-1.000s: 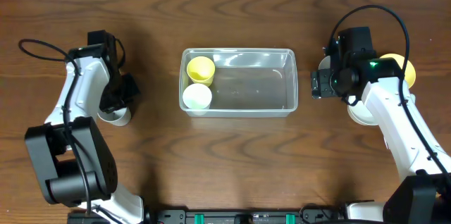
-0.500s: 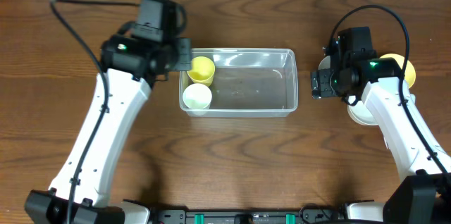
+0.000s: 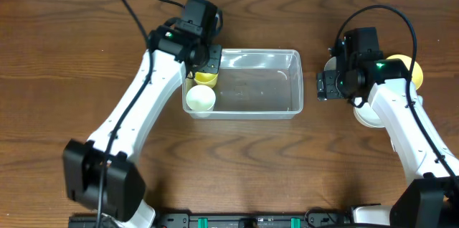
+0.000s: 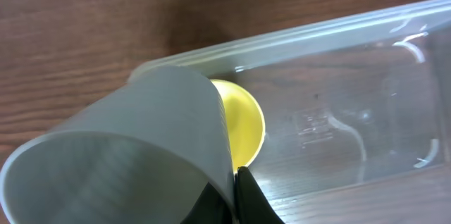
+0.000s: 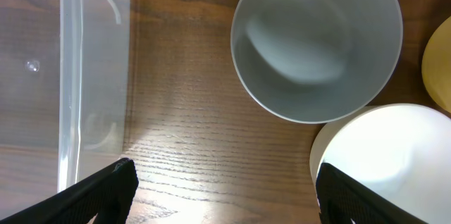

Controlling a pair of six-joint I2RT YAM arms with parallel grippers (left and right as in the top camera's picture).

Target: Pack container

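The clear rectangular container sits mid-table and holds a yellow cup and a white cup at its left end. My left gripper hovers over the container's far left corner. In the left wrist view it is shut on the rim of a grey cup, held tilted above the yellow cup and the container. My right gripper is open and empty over bare table, between the container wall and the bowls.
To the right of the container stand a grey bowl, a white bowl and a yellow bowl. The right arm passes over the white bowl.
My left arm has swung from the far left of the table to the container's far left corner, carrying the grey cup. The right arm has not moved.
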